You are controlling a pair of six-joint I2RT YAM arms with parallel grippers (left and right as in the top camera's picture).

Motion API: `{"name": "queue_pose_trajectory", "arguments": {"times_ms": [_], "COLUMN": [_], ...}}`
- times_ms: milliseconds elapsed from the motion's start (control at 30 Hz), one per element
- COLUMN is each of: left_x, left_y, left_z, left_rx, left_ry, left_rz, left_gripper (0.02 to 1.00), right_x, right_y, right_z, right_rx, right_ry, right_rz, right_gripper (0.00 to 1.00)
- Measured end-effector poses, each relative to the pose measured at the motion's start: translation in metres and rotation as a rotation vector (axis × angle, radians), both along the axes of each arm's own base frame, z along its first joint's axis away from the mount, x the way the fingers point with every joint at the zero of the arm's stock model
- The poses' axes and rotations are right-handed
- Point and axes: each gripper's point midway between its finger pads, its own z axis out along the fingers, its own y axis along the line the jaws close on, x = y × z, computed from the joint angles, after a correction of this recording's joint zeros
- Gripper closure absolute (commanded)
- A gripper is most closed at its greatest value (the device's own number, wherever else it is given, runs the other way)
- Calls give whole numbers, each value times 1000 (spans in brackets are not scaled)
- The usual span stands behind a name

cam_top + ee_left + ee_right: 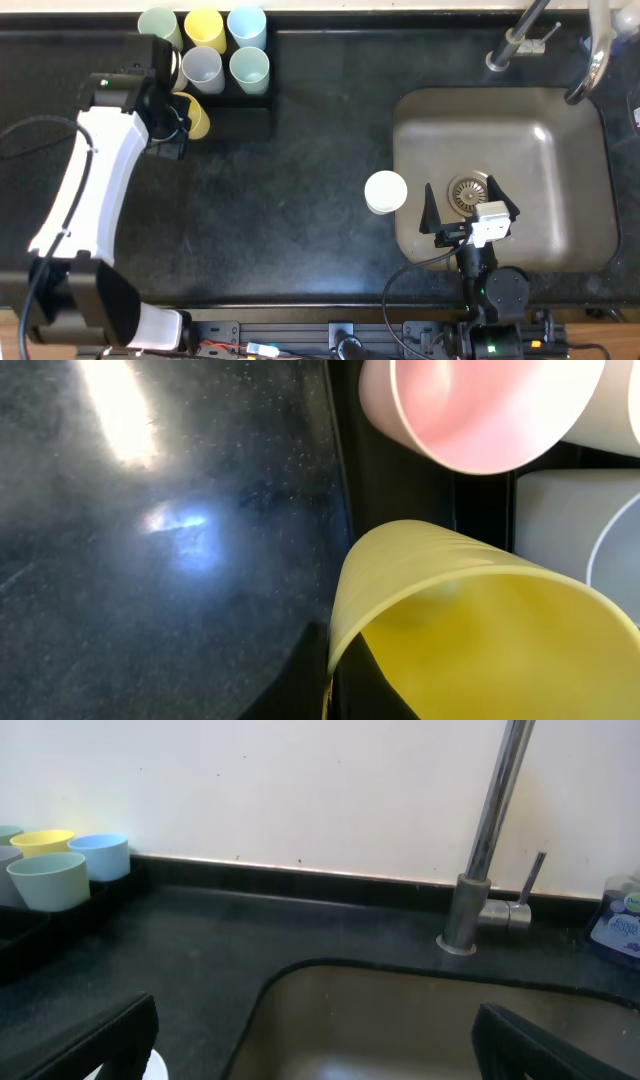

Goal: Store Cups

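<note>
A black tray (243, 122) at the back left of the counter holds several upright cups: pale green (160, 22), yellow (204, 26), light blue (247, 24), white (202, 66) and teal (249, 69). My left gripper (178, 115) is shut on another yellow cup (196, 114) at the tray's front left slot; in the left wrist view this yellow cup (470, 620) is tilted over the tray's edge. A white cup (385, 191) stands on the counter at the sink's left rim. My right gripper (470, 205) hangs open over the sink, with nothing between its fingers.
The steel sink (560, 130) takes up the right side, with a faucet (490, 850) behind it and a soap bottle (620, 925) at the far right. Dark counter lies between the tray and the sink.
</note>
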Motion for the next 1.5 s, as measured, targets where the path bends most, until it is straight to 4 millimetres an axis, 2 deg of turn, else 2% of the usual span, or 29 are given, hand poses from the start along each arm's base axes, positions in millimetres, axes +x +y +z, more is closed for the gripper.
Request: {"name": "queue_pose_trajectory", "arguments": {"times_ms": [367,933,1033,1067,1167,1200,1333,1400,1500], "left_x": [25,35,36,36,36,36,35,29,18], "left_y": [2,1,1,1,1,1,1,1,3], "left_z": [-24,-48,-53,-54,-54,-54,-55,-53,-36], "left_rx": [21,30,31,31,29,29,27,29,34], "left_ry": [-13,15,25,27,25,24,29,48,38], "left_rz": [5,4,3,3,14,16,21,19,17], "left_gripper": [982,976,910,833,766,691,511,391,244], "right_x": [0,0,0,0,0,0,0,0,0], "right_y": [0,0,0,0,0,0,0,0,0], "right_z": [0,0,0,0,0,0,0,0,0], "right_rx": [0,0,1,0,0,0,0,0,0], "right_ry": [0,0,0,0,0,0,0,0,0], "right_rz": [0,0,0,0,0,0,0,0,0], "right_gripper": [7,3,5,3,5,3,3,3,5]}}
